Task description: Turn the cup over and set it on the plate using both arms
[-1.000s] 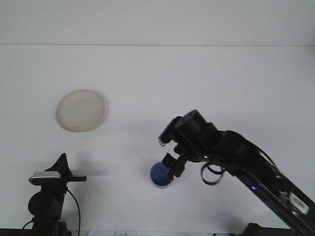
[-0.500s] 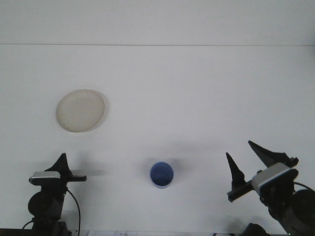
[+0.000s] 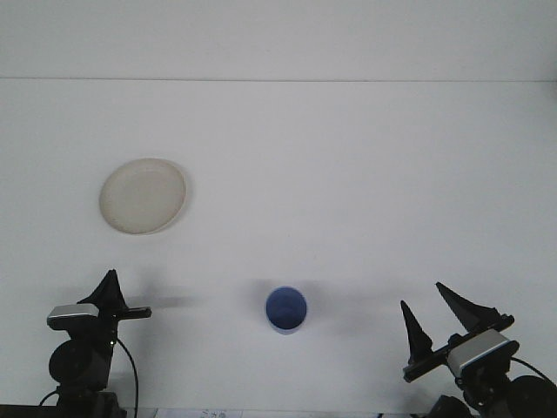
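a: what is seen nearest the camera?

b: at the bottom right corner the right gripper (image 3: 432, 320) is seen, black, with its two pointed fingers (image 3: 413, 329) spread well apart. nothing is held between them. at the bottom left the left gripper (image 3: 111, 292) is seen on its black mount; only one dark pointed finger is made out from this side, so how far that claw is open cannot be told. nothing is seen held by it.

a: and where is the cup found?

b: the small blue round cup (image 3: 285, 310) is stood upright on the white table (image 3: 348, 174), mouth upward, so that its blue inside is shown. it is placed between the two grippers, nearer the front edge, and is touched by neither; both are kept well apart from it.

a: what is seen further back?

b: the round cream-white plate (image 3: 143, 195) is laid flat on the table, to the left and behind the cup, well apart from it. nothing is carried on the plate. beyond it only the bare white table top is seen, up to its far edge.
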Tool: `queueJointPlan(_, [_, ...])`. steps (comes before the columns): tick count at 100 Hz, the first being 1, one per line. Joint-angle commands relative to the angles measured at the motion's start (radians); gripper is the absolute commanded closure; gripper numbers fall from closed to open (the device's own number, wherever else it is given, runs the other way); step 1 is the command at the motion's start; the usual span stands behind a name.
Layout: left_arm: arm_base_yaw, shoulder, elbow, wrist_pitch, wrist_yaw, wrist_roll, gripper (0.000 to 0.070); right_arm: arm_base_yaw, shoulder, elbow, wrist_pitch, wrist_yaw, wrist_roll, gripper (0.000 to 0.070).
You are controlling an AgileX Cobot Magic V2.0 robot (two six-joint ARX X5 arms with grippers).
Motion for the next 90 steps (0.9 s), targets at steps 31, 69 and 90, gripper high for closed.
queueJointPlan(31, [0.000,0.048,0.167,0.012,0.010,-0.217,0.0688,0.010,0.000,0.008,0.009,0.000,0.018,0.0243])
queueJointPlan(69, [-0.003,0.507,0.748,-0.369,0.386,-0.023,0.0185,0.010,0.000,0.008,0.007,0.000,0.014,0.0243])
queueJointPlan(90, [-0.109,0.781,0.977,-0.549,0.624,-0.023,0.0186,0.010,0.000,0.008,0.007,0.000,0.014,0.0243])
